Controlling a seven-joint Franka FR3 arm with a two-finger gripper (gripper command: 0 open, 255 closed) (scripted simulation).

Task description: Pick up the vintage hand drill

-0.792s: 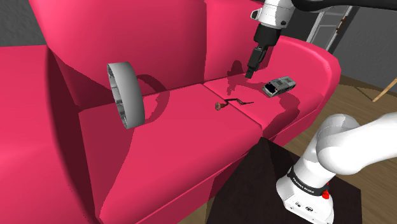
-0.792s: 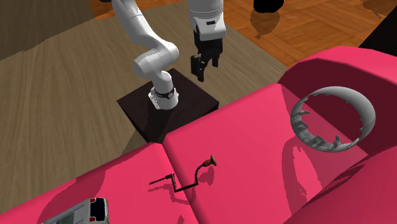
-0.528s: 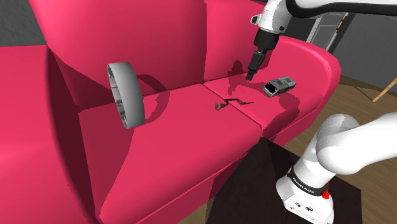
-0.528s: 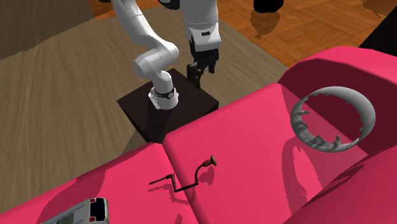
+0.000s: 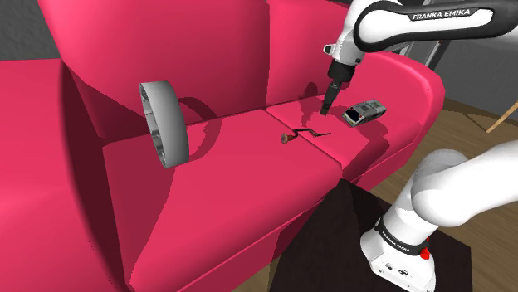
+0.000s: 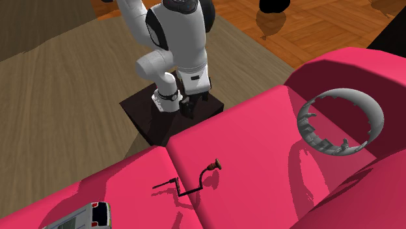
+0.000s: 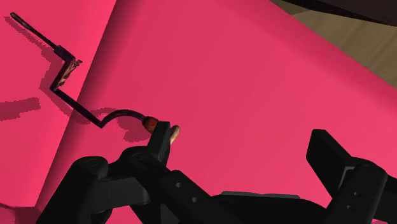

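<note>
find the hand drill (image 5: pixel 300 133) lying flat on the seat of the pink sofa (image 5: pixel 249 191), straddling the seam between two seat cushions, brown knob toward the grey ring (image 5: pixel 166 123) and thin bit toward the small grey device (image 5: pixel 364 111). note the fingers (image 7: pixel 160 147) standing apart with nothing between them, hanging above the seat and clear of the drill, the knob just past one fingertip in the wrist view. treat the step in hand as the approach: bring the fingers down over the cranked middle of the tool rather than the thin bit end (probably too slender and too close to the cushion for a sure pinch). turn the wrist to set the gap square across the chosen bar, not along it. lower slowly, expecting soft upholstery to give under the tips, and stop short of digging into it. close only once straddling the metal on both sides, then lift straight up to avoid snagging the crank in the seam. count one hand drill, one grey ring standing on edge by the backrest, one small grey device, one pink sofa with two seat cushions in sight, one arm on one dark stand (image 6: pixel 140 122), and two fingers.
</note>
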